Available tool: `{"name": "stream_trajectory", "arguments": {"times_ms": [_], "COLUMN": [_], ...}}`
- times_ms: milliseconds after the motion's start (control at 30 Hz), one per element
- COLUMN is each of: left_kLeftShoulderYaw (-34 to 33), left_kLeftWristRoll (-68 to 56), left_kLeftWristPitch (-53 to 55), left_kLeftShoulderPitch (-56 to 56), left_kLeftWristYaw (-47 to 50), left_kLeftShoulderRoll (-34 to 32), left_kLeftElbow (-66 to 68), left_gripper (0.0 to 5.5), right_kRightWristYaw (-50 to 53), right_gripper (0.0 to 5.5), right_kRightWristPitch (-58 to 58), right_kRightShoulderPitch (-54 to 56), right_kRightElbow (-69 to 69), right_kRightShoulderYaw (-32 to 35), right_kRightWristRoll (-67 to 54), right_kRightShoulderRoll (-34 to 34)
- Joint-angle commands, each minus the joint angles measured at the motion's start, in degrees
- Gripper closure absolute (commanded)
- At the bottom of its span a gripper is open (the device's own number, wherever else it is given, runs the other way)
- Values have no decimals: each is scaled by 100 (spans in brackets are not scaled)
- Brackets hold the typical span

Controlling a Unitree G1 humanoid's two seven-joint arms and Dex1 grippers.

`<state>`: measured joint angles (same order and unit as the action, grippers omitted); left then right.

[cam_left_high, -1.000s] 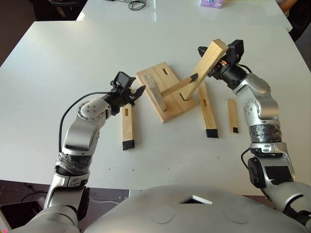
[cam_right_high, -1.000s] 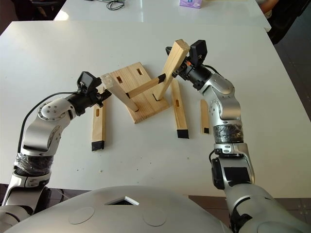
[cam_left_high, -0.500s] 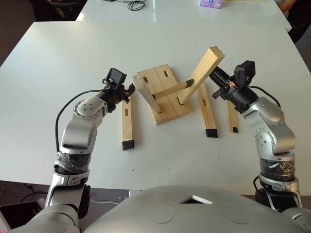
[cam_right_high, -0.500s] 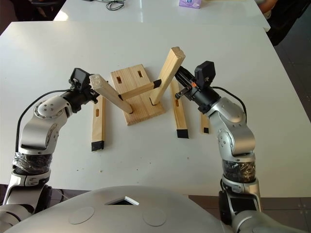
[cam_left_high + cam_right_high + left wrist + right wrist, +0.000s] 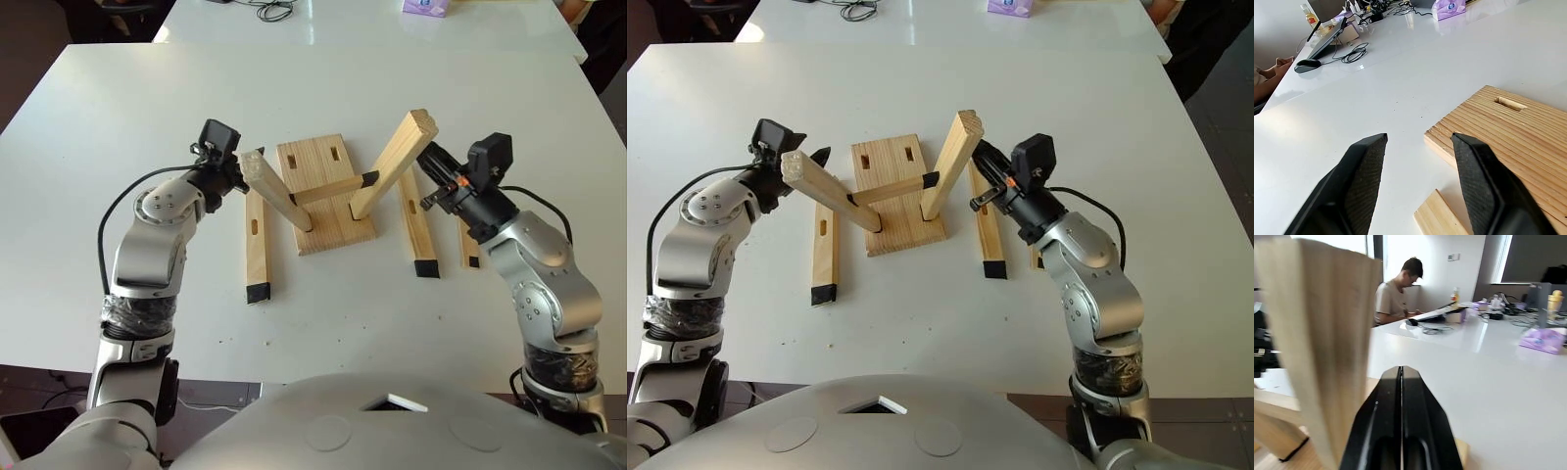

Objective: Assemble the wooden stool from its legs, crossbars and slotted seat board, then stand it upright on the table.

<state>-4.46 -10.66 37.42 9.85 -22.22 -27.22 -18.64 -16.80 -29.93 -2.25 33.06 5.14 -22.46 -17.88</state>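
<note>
While both hover empty | left gripper half open near left leg | right gripper closed beside right leg

- No text, number or sign that I can read in any of my views.
- Purple pack on the far table: some print on it, too small to make out.
</note>
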Motion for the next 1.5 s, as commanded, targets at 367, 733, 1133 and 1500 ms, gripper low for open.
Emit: {"name": "stream_trajectory", "arguments": {"times_ms": [367, 733, 1133, 1500], "left_kLeftShoulderYaw": [-505, 223, 479, 756], "left_kLeftWristRoll": [-833, -776, -591, -353], "left_kLeftWristPitch": [1059, 1212, 1073, 671], "left_kLeftShoulderPitch": [-1952, -775, -542, -363], "left_kLeftWristYaw": [615, 1074, 1185, 1004], "left_kLeftShoulderRoll": [811, 1307, 1443, 1336], "left_kLeftElbow": [-2200, -1653, -1212, -991], "left_gripper": [356, 356, 356, 359], "right_kRightWristYaw": [689, -144, -782, 311], "right_gripper": [550, 550, 550, 529], "right_kRightWristPitch": [-69, -18, -72, -218], "right_kRightShoulderPitch": [1011, 1605, 1231, 328], "right_kRightElbow": [-1070, -1376, -810, -655], "right_kRightShoulderYaw": [767, -718, -1152, -68], "right_kRightWristRoll": [362, 380, 319, 633], "right_kRightShoulderRoll": [-166, 312, 69, 152]}}
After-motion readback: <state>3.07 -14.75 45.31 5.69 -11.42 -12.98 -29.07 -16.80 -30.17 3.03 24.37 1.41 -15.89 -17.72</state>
